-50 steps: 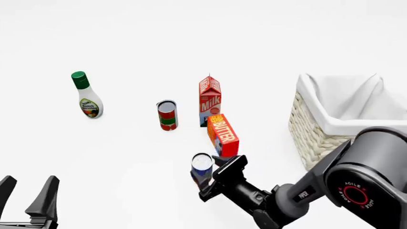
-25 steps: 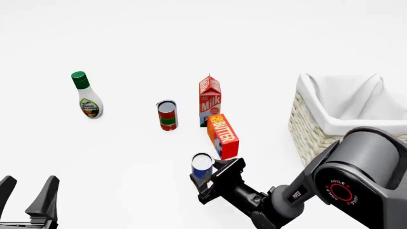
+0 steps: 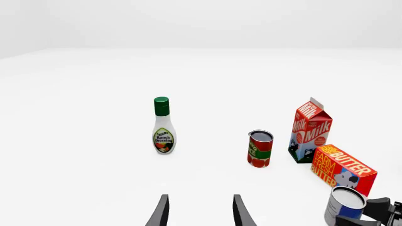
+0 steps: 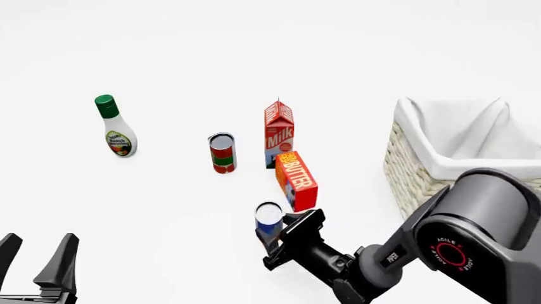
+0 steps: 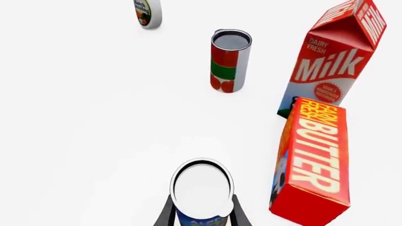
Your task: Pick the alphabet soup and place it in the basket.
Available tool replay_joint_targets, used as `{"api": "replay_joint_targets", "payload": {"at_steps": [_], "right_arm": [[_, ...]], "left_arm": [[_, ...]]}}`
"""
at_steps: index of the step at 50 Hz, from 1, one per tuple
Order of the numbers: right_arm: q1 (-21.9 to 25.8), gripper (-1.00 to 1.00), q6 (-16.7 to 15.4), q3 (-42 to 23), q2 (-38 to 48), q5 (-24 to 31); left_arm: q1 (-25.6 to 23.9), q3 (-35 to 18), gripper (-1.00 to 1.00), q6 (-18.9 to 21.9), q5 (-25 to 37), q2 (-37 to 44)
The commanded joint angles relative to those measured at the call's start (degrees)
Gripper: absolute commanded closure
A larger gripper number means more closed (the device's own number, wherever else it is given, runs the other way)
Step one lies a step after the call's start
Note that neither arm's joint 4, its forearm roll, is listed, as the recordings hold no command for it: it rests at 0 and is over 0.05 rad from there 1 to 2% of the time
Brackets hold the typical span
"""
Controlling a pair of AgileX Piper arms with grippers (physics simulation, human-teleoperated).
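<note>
The alphabet soup (image 4: 268, 218) is a small can with a silver-white top and a blue label, standing on the table in front of the butter box. My right gripper (image 4: 275, 234) reaches it from the near right. In the right wrist view its two fingers (image 5: 164, 214) press against both sides of the alphabet soup (image 5: 202, 188), so the right gripper (image 5: 202, 217) is shut on it. The can also shows in the left wrist view as alphabet soup (image 3: 345, 205). The basket (image 4: 414, 171), woven with a white cloth lining, stands at the right. My left gripper (image 4: 35, 252) is open at the near left, holding nothing.
An orange butter box (image 4: 296, 180) stands just behind the soup, with a milk carton (image 4: 279, 133) behind that. A red can with a green band (image 4: 222, 153) is to their left. A ranch dressing bottle (image 4: 116, 130) stands at the far left.
My right arm has shifted slightly left and forward, with its fingers settling closer around the soup can. The can and the left arm have not moved.
</note>
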Motion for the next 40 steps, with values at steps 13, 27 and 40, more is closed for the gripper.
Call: {"api": "replay_joint_targets", "payload": {"at_steps": [13,27,40], "right_arm": [[0.84,1.0,0.85,2.44,-3.24,-0.8],[1.57,1.0,-0.22,7.29,-14.5,1.37],[1.68,1.0,-1.66,10.28,-26.63,6.38]], "left_arm": [[0.0,0.0,-1.0,0.0,0.0,0.0],[0.0,0.0,-1.0,0.0,0.0,0.0],[0.0,0.0,-1.0,0.0,0.0,0.0]]}}
